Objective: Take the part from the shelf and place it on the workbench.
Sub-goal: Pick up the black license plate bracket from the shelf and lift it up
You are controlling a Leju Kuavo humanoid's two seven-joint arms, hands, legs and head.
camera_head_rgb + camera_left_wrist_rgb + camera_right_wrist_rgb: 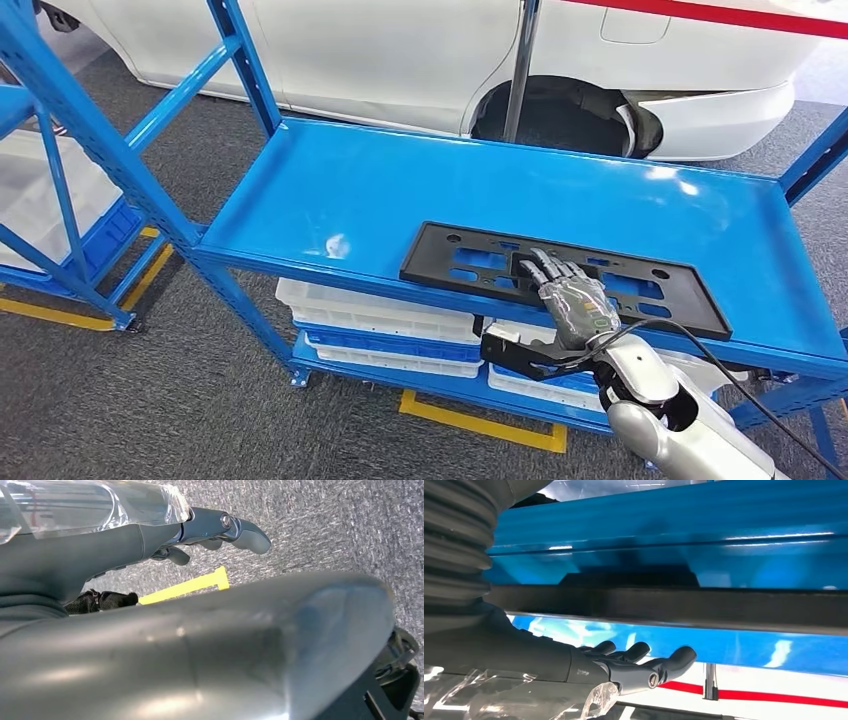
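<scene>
The right hand (573, 300) lies flat on the black perforated mounting plate (470, 262), fingers stretched forward across it and holding nothing — the plate lies flat on the blue shelf (340, 195) under the palm, its long sides running away to either side of the hand. The left hand (220, 530) hangs over grey carpet holding nothing, though I cannot tell how far its fingers curl. The risk, I judge: a flat palm gives no hold on a thin plate, so a pull could skid it off the shelf's front lip — or one end could drop.
</scene>
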